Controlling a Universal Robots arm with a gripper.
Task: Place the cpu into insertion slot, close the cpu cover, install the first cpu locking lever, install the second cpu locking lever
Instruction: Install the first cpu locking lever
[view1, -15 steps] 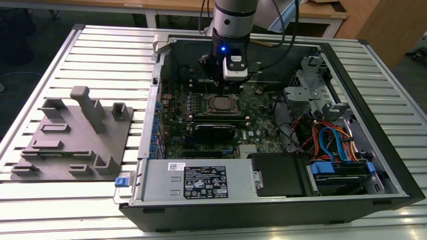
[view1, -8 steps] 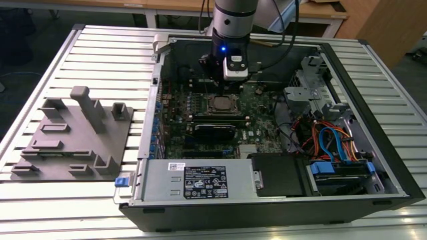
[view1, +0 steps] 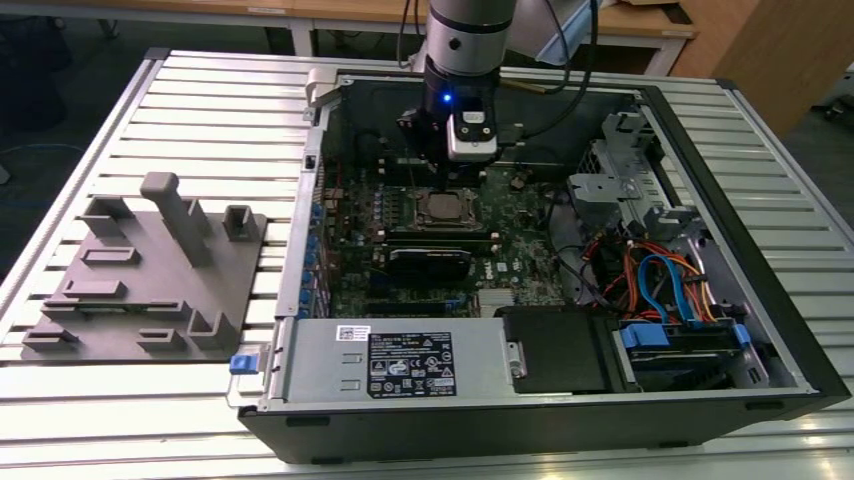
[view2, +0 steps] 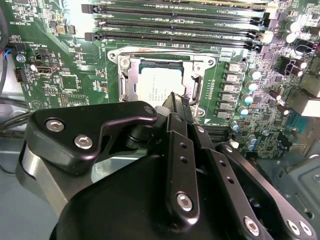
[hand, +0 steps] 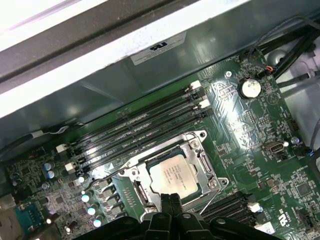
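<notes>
In the exterior view, the cpu sits in the insertion slot on the board inside the open computer case, which lies on the slatted table. I think the danger here is the tight space. A small drift sideways could bring the pincer against the parts that stand on the board near the slot. The arm comes down nearly upright into the case, and the pincer hangs just above the slot.

In the second wrist view, the fingertips are pressed together with nothing between them, so the pincer is closed and empty. They point at the edge of the chip's metal top. The cpu cover appears to lie flat around the chip. If the tips go down on the bare chip or on the cover and not on a lever, in my judgement they could scratch the top or push the chip crooked in the slot. The small round capacitors are near the slot and could also be hit.

In the first wrist view, the closed tips are over the border of the cover on the side away from the memory slots. A thin wire lever seems to run beside the frame, but I cannot tell whether it is hooked. Such a thin wire may slip off the smooth closed tips.
</notes>
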